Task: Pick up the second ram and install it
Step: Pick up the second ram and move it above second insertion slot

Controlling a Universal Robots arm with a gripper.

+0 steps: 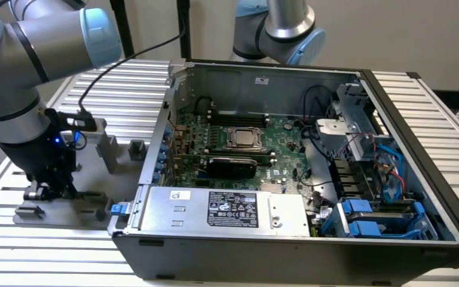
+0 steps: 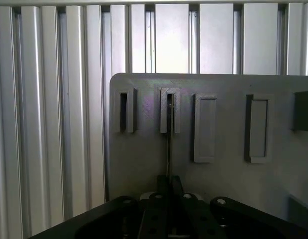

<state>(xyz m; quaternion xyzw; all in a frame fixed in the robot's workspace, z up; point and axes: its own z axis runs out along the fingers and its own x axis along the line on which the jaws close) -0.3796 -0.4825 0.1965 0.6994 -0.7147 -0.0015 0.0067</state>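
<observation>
The second ram (image 2: pixel 169 144) appears edge-on as a thin dark strip. It stands in a narrow slot block (image 2: pixel 170 112) of the grey fixture plate (image 2: pixel 144 164). My gripper (image 2: pixel 169 181) is straight above it, its two black fingers pressed together on the strip's middle. In the exterior view the gripper (image 1: pixel 50 188) reaches down onto the fixture plate (image 1: pixel 62 212), at the exterior view's left beside the open computer case (image 1: pixel 293 239). The green motherboard (image 1: pixel 277 134) lies inside the case.
More grey slot blocks (image 2: pixel 205 128) (image 2: pixel 257 128) stand on the plate. Inside the case are a black expansion card (image 1: pixel 229 162), the processor socket (image 1: pixel 245 139), a power supply (image 1: pixel 229 209) and blue drive bays (image 1: pixel 373 221). A second arm (image 1: pixel 281 30) stands behind the case.
</observation>
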